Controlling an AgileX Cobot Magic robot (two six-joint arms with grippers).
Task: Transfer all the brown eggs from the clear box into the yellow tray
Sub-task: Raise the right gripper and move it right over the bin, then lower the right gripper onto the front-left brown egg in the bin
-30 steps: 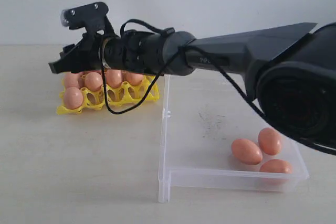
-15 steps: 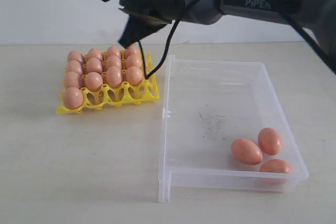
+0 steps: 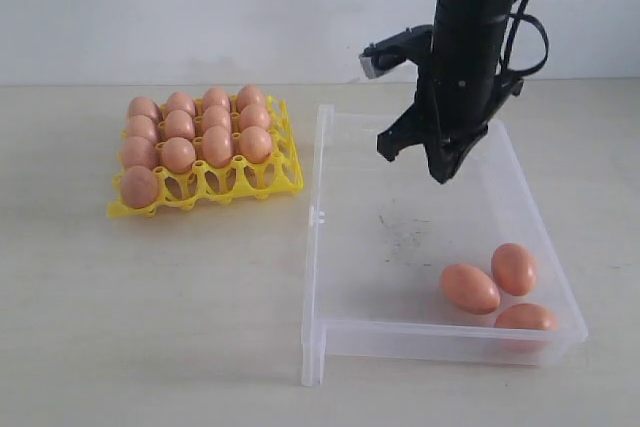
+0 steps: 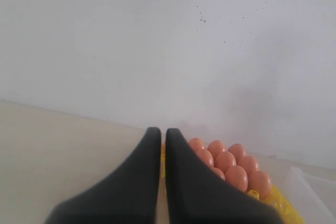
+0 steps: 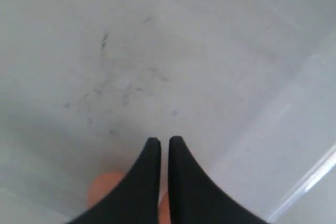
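Three brown eggs [image 3: 470,288] lie together in the near right corner of the clear box [image 3: 316,247]. Several more fill most cups of the yellow tray [image 3: 283,179] to its left. My right gripper [image 3: 440,171] hangs shut and empty over the far half of the box, well above its scuffed floor [image 5: 115,85]. Two eggs [image 5: 101,188] peek out behind its fingers in the right wrist view. My left gripper [image 4: 159,131] is shut on nothing, high over the table beside the tray [image 4: 281,203], with tray eggs [image 4: 236,177] beyond it. The exterior view does not show it.
The tray's front row has open cups [image 3: 225,182] beside one egg at its left end. The box wall [image 3: 322,167] stands between tray and box floor. Bare table [image 3: 150,317] lies in front of both.
My right arm has swung from over the yellow tray to the right and now points down over the clear box. The eggs have not moved.
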